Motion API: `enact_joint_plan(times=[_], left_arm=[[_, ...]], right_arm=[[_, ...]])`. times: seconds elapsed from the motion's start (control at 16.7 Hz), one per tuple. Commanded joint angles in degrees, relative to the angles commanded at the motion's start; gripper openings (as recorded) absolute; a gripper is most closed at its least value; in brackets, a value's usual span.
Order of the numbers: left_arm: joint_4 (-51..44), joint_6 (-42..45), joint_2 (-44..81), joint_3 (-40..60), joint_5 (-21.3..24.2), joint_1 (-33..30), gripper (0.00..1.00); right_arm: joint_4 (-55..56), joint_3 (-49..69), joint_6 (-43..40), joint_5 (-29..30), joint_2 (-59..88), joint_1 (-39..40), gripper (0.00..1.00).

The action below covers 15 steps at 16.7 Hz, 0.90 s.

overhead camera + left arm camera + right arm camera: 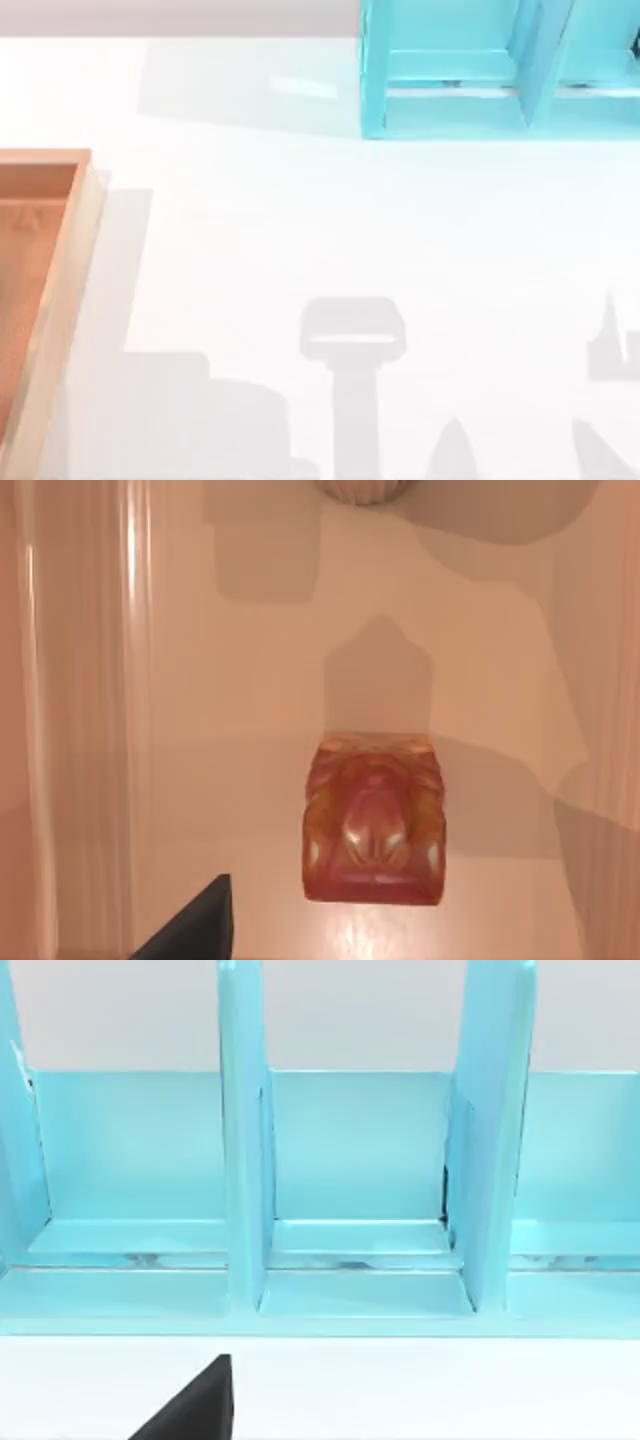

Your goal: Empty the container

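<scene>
Your left tool (200, 925) hangs over the box (62, 260) at the desk's left edge, a reddish block (374, 820) just ahead of it; I cannot tell its grip state. Descend off-centre and you'll knock the block aside.

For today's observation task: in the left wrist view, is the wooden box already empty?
No, a glossy reddish-orange object still lies on the floor of the wooden box.
</scene>
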<state>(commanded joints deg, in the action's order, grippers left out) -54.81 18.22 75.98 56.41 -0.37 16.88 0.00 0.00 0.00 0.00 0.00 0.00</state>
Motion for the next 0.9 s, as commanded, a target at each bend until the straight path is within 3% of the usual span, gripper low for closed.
enact_joint_plan(times=[0.36, 0.9], left_arm=[[-13.0, 4.5, 14.8, 12.9, -0.1, 4.4, 1.00], [-9.3, 4.8, 18.0, 11.2, 0.0, 4.6, 1.00]], right_arm=[[0.0, 0.0, 0.0, 0.0, 0.0, 0.0, 1.00], [0.0, 0.0, 0.0, 0.0, 0.0, 0.0, 1.00]])
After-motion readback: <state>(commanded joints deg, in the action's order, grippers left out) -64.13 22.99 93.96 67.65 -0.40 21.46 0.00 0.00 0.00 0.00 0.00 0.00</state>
